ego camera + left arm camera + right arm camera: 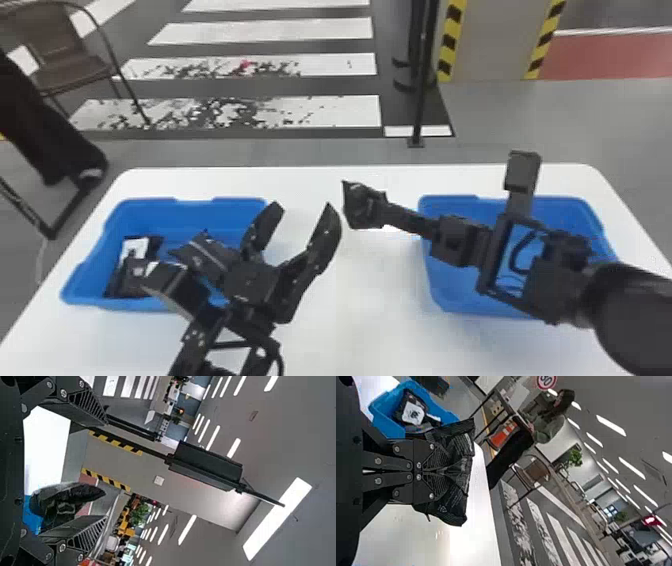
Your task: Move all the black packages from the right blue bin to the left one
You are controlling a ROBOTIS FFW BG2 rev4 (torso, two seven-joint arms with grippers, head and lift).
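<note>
In the head view my left gripper (302, 207) stands open near the left bin's right side, nothing between its fingers. My right gripper (379, 206) is shut on a black package (354, 206) above the table between the two bins. Black packages (116, 280) lie in the left blue bin (240, 206), partly behind my left arm. The right blue bin (445, 287) is partly covered by my right arm. In the left wrist view the gripper (104, 469) is spread, with the held package (75, 494) beyond. The right wrist view shows the gripper (440, 471) clamped on the crumpled package (462, 465).
A white table (370, 325) carries both bins. Behind its far edge are a thin black post (422, 100) and a striped pillar (490, 40). A chair (65, 55) stands on the floor at the back left.
</note>
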